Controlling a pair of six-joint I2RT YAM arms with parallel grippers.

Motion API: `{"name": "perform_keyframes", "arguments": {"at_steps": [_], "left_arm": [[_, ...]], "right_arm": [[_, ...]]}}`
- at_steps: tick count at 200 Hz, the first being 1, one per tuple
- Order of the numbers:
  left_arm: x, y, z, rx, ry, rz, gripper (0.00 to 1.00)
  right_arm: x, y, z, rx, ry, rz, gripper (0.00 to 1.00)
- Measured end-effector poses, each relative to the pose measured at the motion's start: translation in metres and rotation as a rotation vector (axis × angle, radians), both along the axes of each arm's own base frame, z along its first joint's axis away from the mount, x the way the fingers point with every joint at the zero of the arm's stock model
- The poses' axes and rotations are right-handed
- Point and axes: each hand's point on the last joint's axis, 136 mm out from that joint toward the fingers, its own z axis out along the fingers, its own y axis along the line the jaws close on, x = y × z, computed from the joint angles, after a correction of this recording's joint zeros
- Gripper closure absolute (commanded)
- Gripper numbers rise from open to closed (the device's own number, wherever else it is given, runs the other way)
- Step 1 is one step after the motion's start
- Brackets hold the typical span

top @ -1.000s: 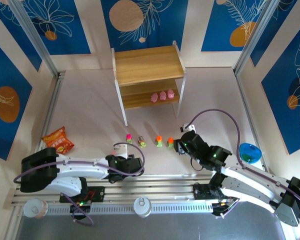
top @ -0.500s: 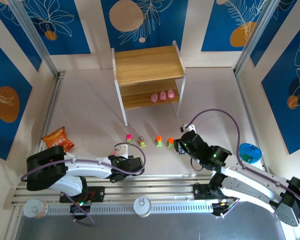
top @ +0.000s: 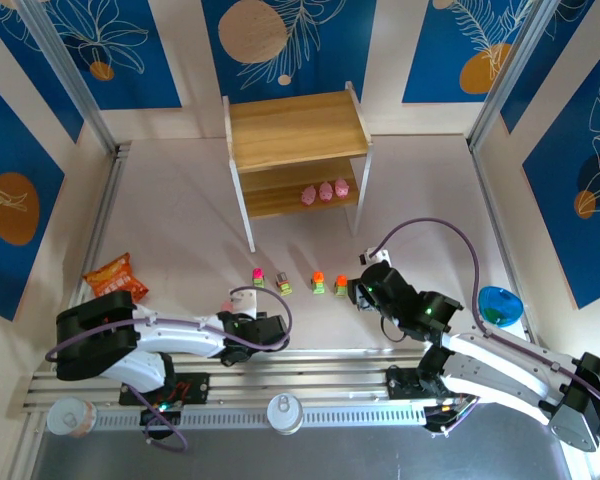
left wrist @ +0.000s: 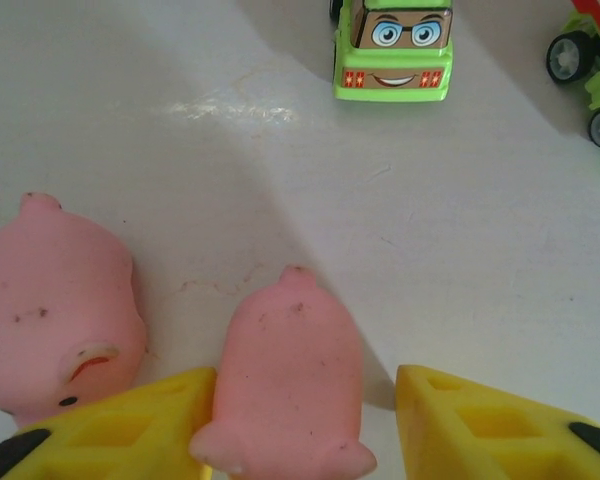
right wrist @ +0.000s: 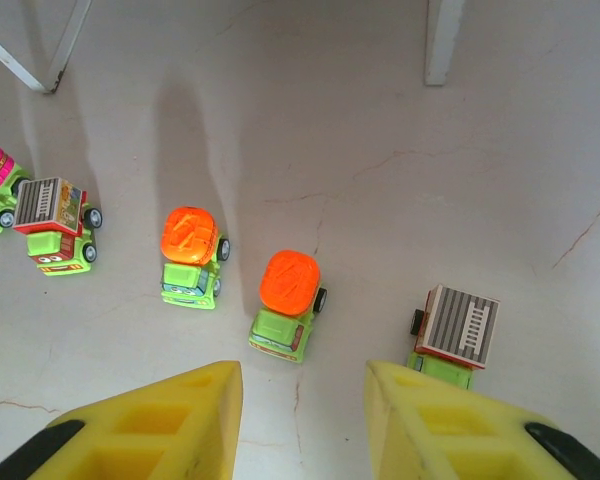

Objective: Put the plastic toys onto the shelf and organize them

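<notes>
The left gripper (left wrist: 305, 405) is spread around 1 pink figurine (left wrist: 285, 380), which lies lengthwise between the fingers with its narrow end pointing away. A 2nd figurine (left wrist: 55, 300) crowds the left finger, perhaps touching it. 3 figurines (top: 325, 190) sit on the shelf (top: 295, 130), on its lower board. The right gripper (right wrist: 305, 400), also spread, hovers over 5 cars (right wrist: 285, 300) on the worktop (right wrist: 380, 150). A snack bag (top: 115, 280) and a bowl (top: 500, 303) lie off to the sides.

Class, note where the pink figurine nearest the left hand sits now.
Left wrist view: the pink figurine lies on the table between the open left hand's fingers, another pink figurine at its left, a green car beyond.
</notes>
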Motion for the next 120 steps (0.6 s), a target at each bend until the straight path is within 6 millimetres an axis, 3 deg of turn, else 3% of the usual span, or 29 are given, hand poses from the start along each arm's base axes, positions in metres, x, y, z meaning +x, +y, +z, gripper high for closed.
{"name": "perform_keyframes", "arguments": {"at_steps": [120], "left_arm": [[0.0021, 0.0018, 0.0011, 0.017, -0.017, -0.010, 0.71]], "right_arm": [[-0.0001, 0.0003, -0.0030, -0.010, 0.008, 0.001, 0.65]]}}
